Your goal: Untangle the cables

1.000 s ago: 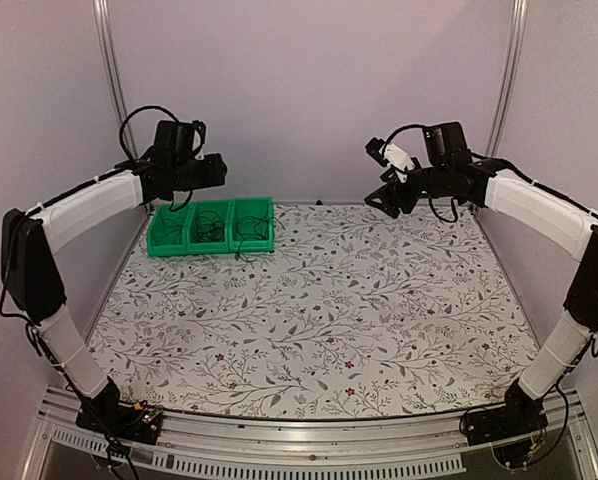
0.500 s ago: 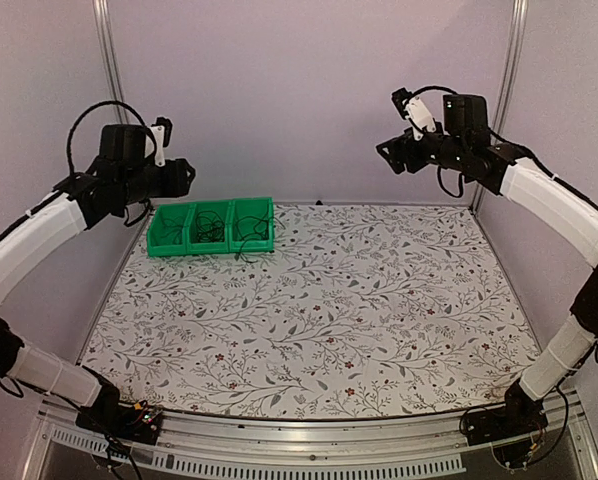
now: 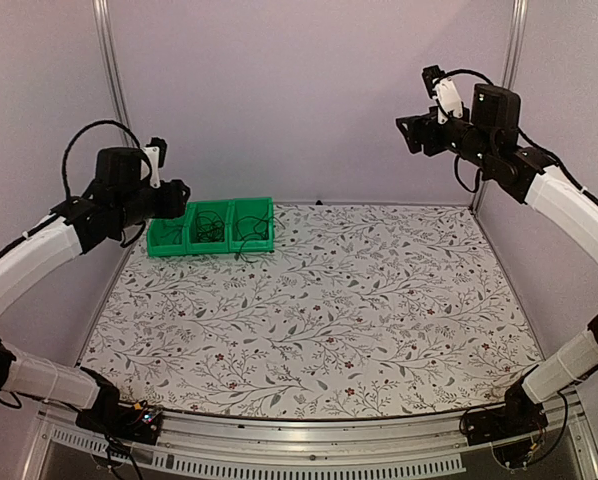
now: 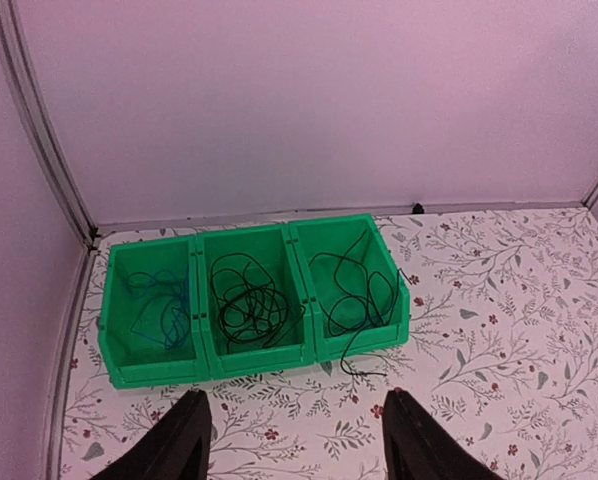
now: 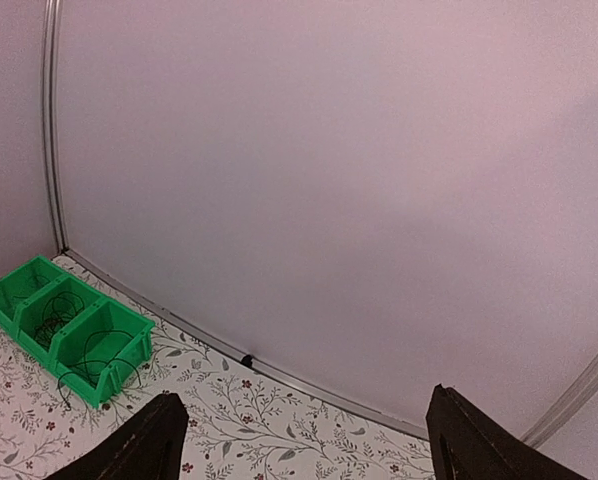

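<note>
Top external view, left side of the frame first: the left gripper [image 3: 182, 193] hangs in the air just above and left of the green bin [image 3: 209, 247], touching nothing. Its wrist camera shows both fingers [image 4: 191, 440] at the bottom edge, spread wide with nothing between them, so that's an empty claw. Ahead of them the bin sits on the floral table cover [image 3: 359, 310] close to the back wall [image 3: 309, 100], three compartments in a row, and the cables [image 3: 211, 228] are all in there. The left compartment has a thin bluish wire [image 4: 159, 305], the middle a scribbled black tangle [image 4: 247, 302], and the right a looped black wire [image 4: 351, 290] whose tail spills over the front wall onto the cover. Moving across the bare middle of the cover to the upper right of the frame, the right gripper [image 3: 407, 135] is held high, well apart from the bin. Its wrist view has the dark fingertips [image 5: 149, 445] in the two bottom corners, jaws fully spread and gripping nothing, with the bin small at the lower left.
</note>
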Tool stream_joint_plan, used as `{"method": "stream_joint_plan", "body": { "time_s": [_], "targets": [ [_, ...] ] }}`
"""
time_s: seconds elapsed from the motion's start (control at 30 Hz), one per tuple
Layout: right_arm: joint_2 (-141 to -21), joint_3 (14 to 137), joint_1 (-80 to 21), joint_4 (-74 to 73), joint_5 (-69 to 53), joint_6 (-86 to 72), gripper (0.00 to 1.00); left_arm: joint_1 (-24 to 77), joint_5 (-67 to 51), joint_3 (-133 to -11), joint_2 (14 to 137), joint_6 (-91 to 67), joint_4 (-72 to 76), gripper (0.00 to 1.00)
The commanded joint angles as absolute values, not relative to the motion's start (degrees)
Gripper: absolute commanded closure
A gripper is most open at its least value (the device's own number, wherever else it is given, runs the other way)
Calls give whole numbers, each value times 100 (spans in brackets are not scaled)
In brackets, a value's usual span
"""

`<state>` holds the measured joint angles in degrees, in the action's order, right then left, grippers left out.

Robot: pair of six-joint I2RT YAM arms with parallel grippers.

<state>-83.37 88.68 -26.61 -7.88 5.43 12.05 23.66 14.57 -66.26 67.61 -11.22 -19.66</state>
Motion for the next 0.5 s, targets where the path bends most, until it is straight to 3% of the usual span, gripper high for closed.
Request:
{"method": "stream_joint_plan", "body": {
  "time_s": [0.0, 0.13, 0.47],
  "targets": [
    [-8429, 8640, -2670, -939, 92, 1439, 13, 2404, 654, -5727, 7541, -2113, -1127, 43],
    [-8535, 8571, -2665, -1262, -761, 1849, 13, 2393, 303, -5289, 8570, -3005, 111, 45],
    [-8505, 8479, -2669, -1497, -1355, 1593, 12, 2361, 46, -6317, 11155, -3428, 941, 45]
  ]
}}
